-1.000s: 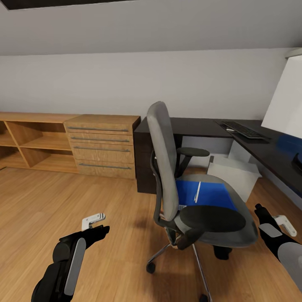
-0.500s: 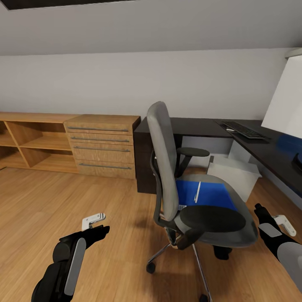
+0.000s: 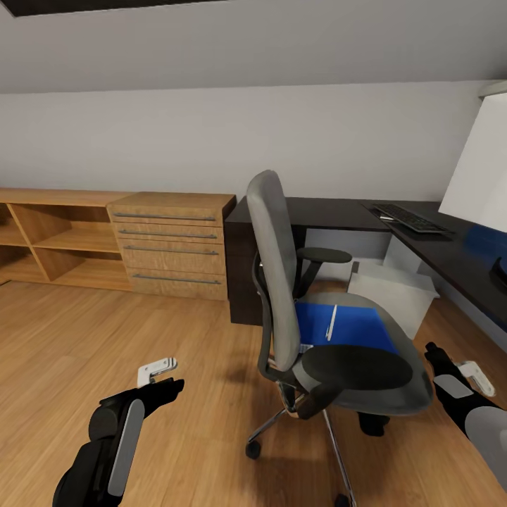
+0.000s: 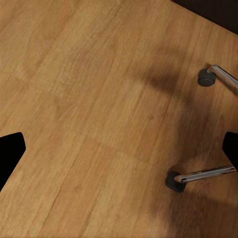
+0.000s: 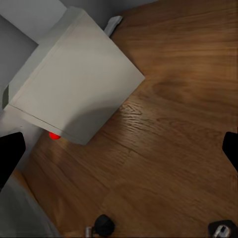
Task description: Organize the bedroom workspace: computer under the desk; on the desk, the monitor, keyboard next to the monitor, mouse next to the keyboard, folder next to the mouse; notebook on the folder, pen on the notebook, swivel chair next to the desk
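The grey upholstered swivel chair (image 3: 310, 331) stood on the light wood plank floor (image 3: 84, 338), at the matte black counter's (image 3: 338, 211) six o'clock. A flat bright blue folder (image 3: 352, 327) lay on its seat with a thin pale pen (image 3: 331, 322) on top. The light grey tower computer (image 5: 74, 79) sat under the counter. Left hand (image 3: 156, 372) and right hand (image 3: 473, 375), at the chair's eight and three o'clock, were both released, grasping nothing.

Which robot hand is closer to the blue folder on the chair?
The right. The right gripper hangs just past the seat's edge beside the blue folder. The left gripper is over bare floor, behind the swivel chair's backrest.
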`<state>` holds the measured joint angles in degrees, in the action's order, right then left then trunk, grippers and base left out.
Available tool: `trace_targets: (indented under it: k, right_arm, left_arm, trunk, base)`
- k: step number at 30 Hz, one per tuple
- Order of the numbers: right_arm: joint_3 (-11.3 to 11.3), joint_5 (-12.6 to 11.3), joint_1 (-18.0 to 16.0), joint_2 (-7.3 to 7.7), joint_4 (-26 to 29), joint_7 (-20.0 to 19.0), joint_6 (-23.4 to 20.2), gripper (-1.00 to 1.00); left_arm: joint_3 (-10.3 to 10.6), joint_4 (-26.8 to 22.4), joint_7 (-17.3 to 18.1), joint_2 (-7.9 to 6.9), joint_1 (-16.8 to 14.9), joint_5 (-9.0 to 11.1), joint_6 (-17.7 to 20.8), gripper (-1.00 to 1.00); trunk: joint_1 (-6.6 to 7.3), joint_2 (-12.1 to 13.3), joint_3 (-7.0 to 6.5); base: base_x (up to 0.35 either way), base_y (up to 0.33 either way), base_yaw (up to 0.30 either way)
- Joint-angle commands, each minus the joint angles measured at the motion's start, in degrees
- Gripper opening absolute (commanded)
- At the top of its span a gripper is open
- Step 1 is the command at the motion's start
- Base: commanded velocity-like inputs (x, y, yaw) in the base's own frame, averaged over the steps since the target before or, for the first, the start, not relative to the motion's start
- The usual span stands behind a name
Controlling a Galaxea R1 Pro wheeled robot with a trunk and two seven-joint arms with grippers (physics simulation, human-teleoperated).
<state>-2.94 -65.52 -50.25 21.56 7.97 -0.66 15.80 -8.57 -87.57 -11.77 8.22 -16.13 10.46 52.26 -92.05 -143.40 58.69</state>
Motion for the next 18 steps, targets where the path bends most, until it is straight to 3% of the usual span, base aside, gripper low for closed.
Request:
trace_targets:
  k: [1,12,18]
  right_arm:
    - [-0.3,0.0,0.0,-0.02,0.0,-0.1,-0.4,1.00]
    - [-0.3,0.0,0.0,-0.03,0.2,-0.3,-5.0,1.00]
    - [-0.3,0.0,0.0,-0.03,0.3,-0.3,-5.4,1.00]
  left_arm:
    - [-0.1,-0.1,-0.4,0.04,0.0,0.6,0.2,1.00]
    - [-0.1,-0.1,-0.4,0.04,0.0,0.6,0.2,1.00]
    - [0.0,-0.1,-0.4,0.04,0.0,0.6,0.2,1.00]
  trunk:
    - [0.01,0.0,0.05]
    - [0.01,0.0,0.05]
    - [0.01,0.0,0.05]
  base:
    - [0.000,0.000,0.000]
    - [0.000,0.000,0.001]
    - [0.000,0.000,0.201]
